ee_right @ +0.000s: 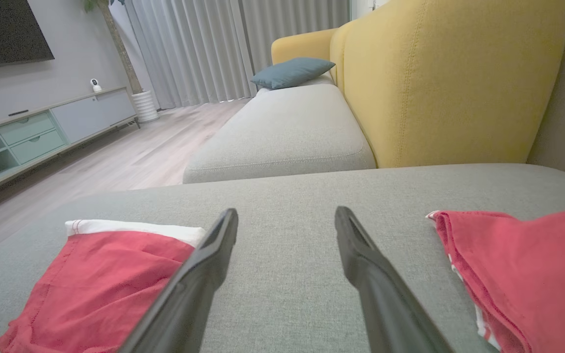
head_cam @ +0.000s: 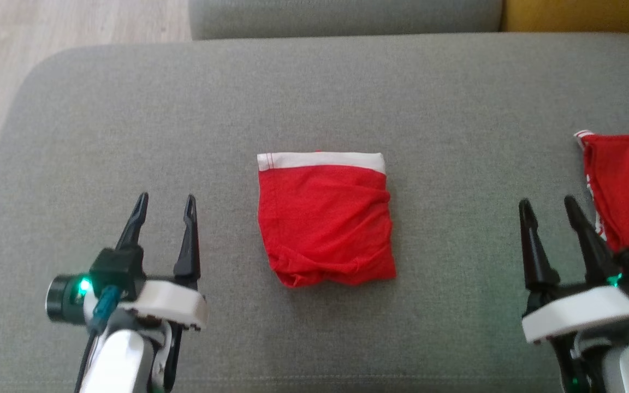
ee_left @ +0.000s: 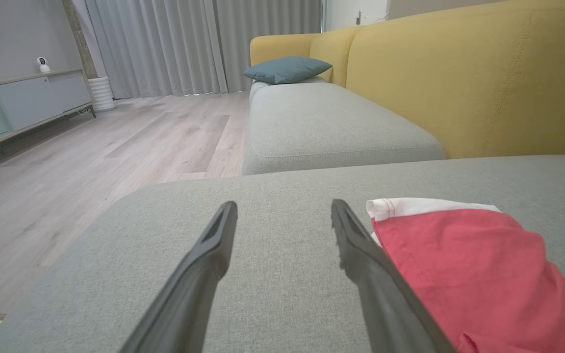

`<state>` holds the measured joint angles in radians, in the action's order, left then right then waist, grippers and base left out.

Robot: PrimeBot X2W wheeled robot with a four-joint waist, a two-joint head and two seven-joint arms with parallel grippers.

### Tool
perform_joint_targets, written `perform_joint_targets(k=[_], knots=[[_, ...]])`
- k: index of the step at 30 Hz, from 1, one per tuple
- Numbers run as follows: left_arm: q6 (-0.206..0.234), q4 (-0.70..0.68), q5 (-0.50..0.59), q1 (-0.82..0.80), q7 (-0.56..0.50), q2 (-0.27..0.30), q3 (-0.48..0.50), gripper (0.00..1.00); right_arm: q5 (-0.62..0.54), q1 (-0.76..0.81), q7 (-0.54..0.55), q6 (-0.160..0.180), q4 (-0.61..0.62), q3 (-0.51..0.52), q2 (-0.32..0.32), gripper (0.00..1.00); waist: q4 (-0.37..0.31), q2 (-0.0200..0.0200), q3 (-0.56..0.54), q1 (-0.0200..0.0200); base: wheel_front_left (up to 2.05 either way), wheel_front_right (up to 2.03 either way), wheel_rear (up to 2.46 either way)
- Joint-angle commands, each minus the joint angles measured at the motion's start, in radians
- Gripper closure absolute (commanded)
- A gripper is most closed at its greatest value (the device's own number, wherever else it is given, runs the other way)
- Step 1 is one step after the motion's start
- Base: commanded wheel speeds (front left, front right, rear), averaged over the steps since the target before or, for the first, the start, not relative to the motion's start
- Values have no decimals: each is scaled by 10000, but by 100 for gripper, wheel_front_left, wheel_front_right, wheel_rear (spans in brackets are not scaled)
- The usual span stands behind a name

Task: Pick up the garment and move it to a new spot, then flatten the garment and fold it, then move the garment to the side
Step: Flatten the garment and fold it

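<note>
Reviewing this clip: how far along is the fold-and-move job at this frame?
Done, by the look of it: the red garment lies folded into a compact square, white waistband at its far edge, mid-cushion on the grey cushion. In hand: nothing. The left gripper and right gripper are open, either side of it and apart from it. Left: moving it aside. A second red garment lies at the right edge.
</note>
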<state>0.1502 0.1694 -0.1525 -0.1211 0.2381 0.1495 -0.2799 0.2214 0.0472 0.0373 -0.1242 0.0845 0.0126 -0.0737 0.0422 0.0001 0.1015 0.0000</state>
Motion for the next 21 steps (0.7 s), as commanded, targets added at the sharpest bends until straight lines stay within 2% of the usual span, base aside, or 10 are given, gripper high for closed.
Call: perform_joint_targets(k=[1, 21], knots=[[55, -378, -83, -166, -5, 222, 381, 0, -87, -68, 50, -65, 445, -172, -30, 0, 0, -1, -144, 0, 0, 0, 0], [256, -870, -145, 931, -396, 516, 184, 0, -225, 838, 707, -65, 1202, 139, 181, 0, 158, -1, -892, 0, 0, 0, 0]])
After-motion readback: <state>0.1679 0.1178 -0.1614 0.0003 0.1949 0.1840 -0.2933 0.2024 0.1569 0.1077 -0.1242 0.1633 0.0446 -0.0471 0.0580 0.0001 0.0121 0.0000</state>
